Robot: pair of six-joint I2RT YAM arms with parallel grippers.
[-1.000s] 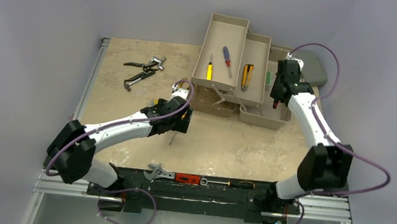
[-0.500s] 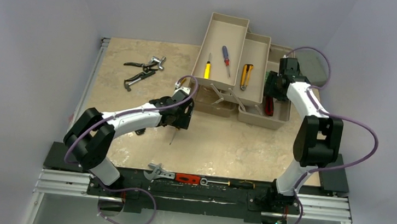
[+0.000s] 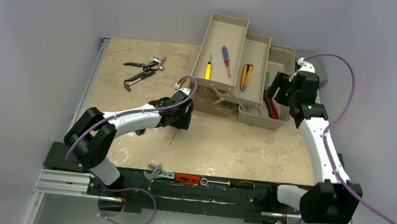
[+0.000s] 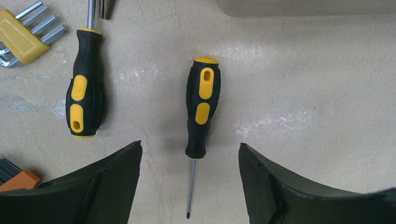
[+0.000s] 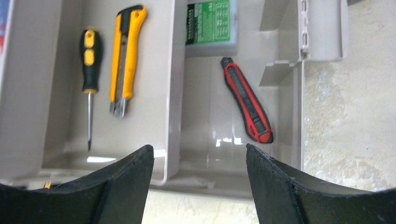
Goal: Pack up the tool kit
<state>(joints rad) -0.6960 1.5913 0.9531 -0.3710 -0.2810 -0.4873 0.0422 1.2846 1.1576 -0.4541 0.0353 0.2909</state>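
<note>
Screwdriver (image 4: 202,108) lay mid-table straight under the left gripper (image 4: 190,145), between its open, empty jaws, long axis square to their closing line, handle pointing toward the toolbox (image 3: 261,121)

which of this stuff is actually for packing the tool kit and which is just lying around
For the job: toolbox, red utility knife, yellow utility knife, loose screwdriver, second screwdriver beside it, pliers.

Just lying about: red-handled wrench, black-and-yellow screwdriver, both on the black front rail.
</note>
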